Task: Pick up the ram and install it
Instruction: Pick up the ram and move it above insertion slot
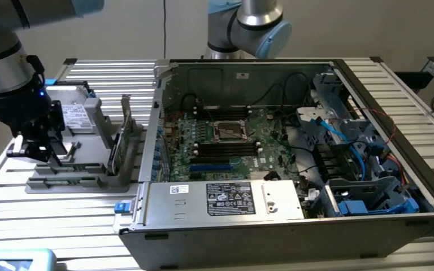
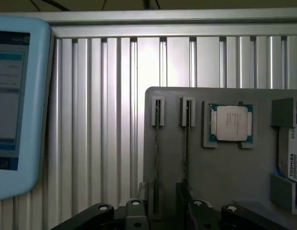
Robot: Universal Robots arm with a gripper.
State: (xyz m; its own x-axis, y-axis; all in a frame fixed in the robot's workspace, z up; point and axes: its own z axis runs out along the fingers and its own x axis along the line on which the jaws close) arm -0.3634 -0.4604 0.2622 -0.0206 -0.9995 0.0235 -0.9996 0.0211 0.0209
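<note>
- Currently, my gripper [image 2: 161,203] hangs over the grey fixture [image 2: 225,191], which stands on the slatted table [image 2: 105,124] at the exterior view's left of the open computer case [image 1: 277,223].
- Jaw state: part open, gripping nothing. In my judgement, this spread gives clearance on both faces of a thin board.
- The ram [image 2: 157,153] stands on edge in a narrow slot of the fixture and presents itself to my wrist camera as a thin line. It lies in the gap between my fingers, apart from both.
- A second thin board [image 2: 186,143] stands in the neighbouring slot, parallel to the first. One finger sits over it or just beside it; I cannot tell which.
- The slots hold each board upright, presumably so that its long upper edge is free to be pinched from above.
- The processor [image 2: 231,123] lies flat in its own recess just beside the slots. The hard drive [image 2: 292,160] occupies a further bay. Separate recesses keep the parts from touching.
- The case lies on its side with the motherboard [image 1: 239,135] facing up, which leaves the black memory slots [image 1: 225,150] reachable from above.
- Task status: the ram is not yet lifted and is well apart from the motherboard.
</note>
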